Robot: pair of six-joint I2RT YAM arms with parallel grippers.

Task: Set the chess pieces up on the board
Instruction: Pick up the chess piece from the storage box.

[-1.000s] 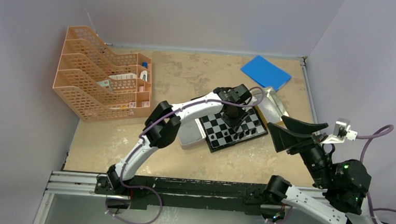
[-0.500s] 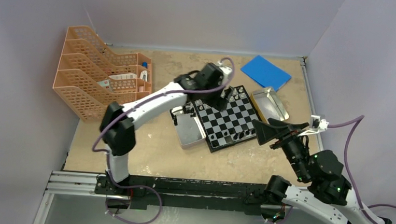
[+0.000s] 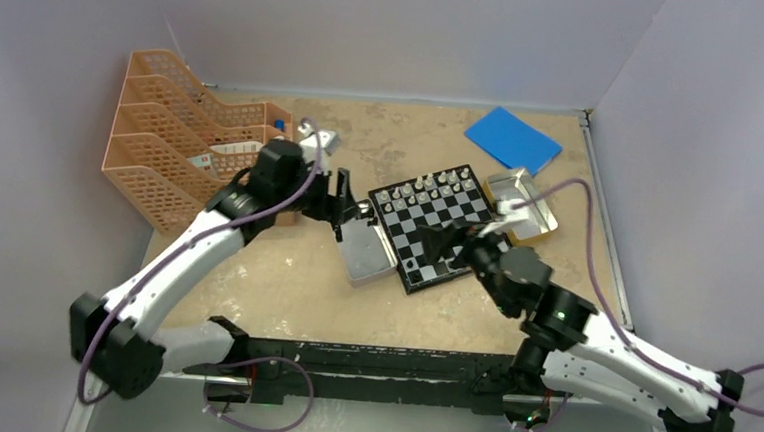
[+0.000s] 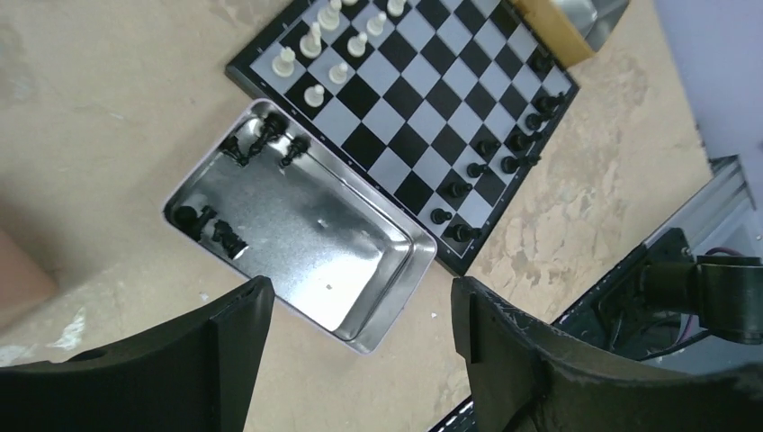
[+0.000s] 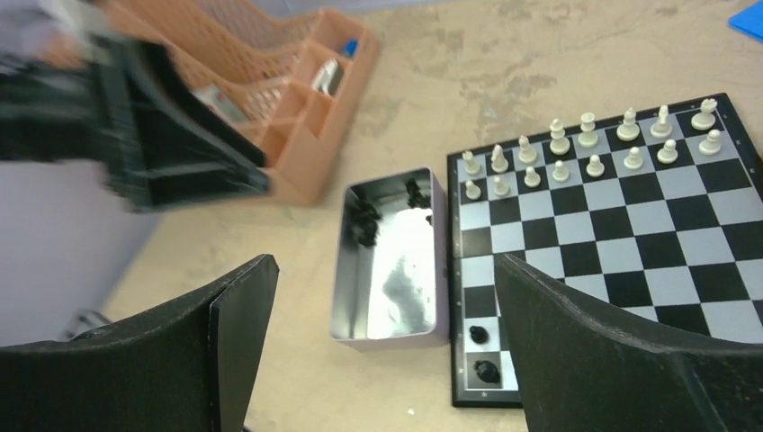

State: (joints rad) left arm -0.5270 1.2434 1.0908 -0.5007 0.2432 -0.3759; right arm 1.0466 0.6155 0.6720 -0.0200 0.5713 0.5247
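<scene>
Status from my end: the small black-and-white checkered chessboard [image 3: 413, 218] sits mid-way across the sandy tabletop [image 3: 293, 291]. It's between two silver metal tins, with the left tin [image 3: 366, 250] right up against one edge and the right tin [image 3: 522, 205] just beside the far right corner.

I'd call this the fetch step for black. The left gripper [image 4: 360, 297] hangs over the left tin, jaws apart with nothing between them. The right gripper [image 5: 385, 270] hangs above the board's near side, also spread wide and empty.

Next move, I think, is dropping the right one onto a single black figure in that tin and carrying it to the near rows. That needs a really fine line-up, since the figures are way thinner than a finger and several are bunched in one corner.

Counts, big to small:
- one orange mesh file organiser [image 3: 191, 164]
- one board
- two tins
- one flat blue pad [image 3: 513, 139]
- white pieces [image 5: 558, 137]: sixteen by my count, two full rows on the far side
- black pieces [image 4: 517, 141] on the board: about ten, near side
- black ones in the left tin: five or six, too clumped to be sure
</scene>
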